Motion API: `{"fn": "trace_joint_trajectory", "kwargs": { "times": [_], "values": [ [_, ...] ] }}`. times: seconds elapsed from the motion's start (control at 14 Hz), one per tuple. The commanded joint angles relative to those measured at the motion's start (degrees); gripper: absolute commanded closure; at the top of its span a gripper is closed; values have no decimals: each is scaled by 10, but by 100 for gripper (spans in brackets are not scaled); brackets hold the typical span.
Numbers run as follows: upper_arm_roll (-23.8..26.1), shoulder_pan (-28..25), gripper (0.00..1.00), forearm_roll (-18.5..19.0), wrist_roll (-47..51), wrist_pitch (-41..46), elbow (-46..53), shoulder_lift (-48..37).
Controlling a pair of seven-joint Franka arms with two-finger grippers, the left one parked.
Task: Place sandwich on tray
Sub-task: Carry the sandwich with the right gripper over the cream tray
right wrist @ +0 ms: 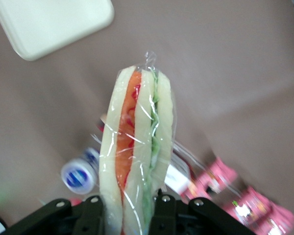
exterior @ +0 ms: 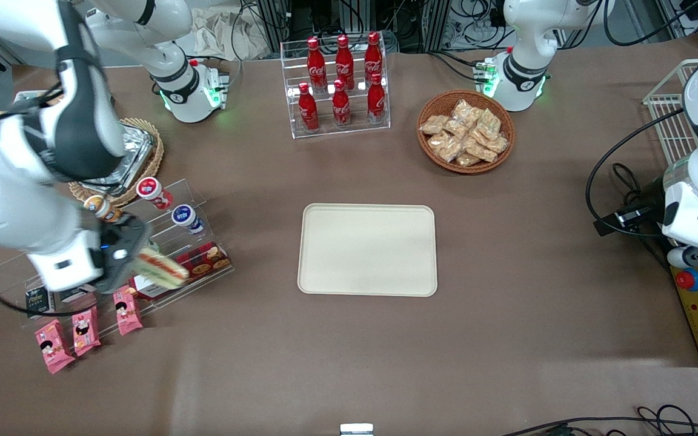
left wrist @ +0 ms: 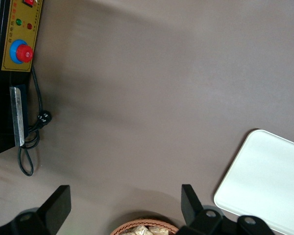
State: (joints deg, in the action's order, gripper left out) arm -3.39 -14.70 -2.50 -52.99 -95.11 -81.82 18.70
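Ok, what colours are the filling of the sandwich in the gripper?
Orange-red and green between white bread, clearest in the right wrist view: sandwich, gripper.

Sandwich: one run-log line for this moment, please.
phase: carry | tool: shut on sandwich, lifted above snack rack | tray: bare, sandwich not yet placed

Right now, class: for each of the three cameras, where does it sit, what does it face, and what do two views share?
Front: high, facing both arms; gripper holds the plastic-wrapped triangular sandwich over the clear snack shelves.
Left wrist: faces down at brown table; own fingers show.
Right wrist: looks along the sandwich; jaws closed on it.
Shared: the cream rectangular tray.
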Motion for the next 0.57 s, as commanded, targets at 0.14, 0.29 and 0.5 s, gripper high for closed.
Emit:
{"fn": "trace_joint_trajectory", "kwargs": {
  "times": [0.14, 0.29, 0.5],
  "values": [
    [14, -36, 73, -54, 19, -79, 13, 48],
    [20, -70, 73, -50, 24, -105, 13, 61],
    [19, -114, 73, -48, 101, -146, 13, 82]
  ]
}}
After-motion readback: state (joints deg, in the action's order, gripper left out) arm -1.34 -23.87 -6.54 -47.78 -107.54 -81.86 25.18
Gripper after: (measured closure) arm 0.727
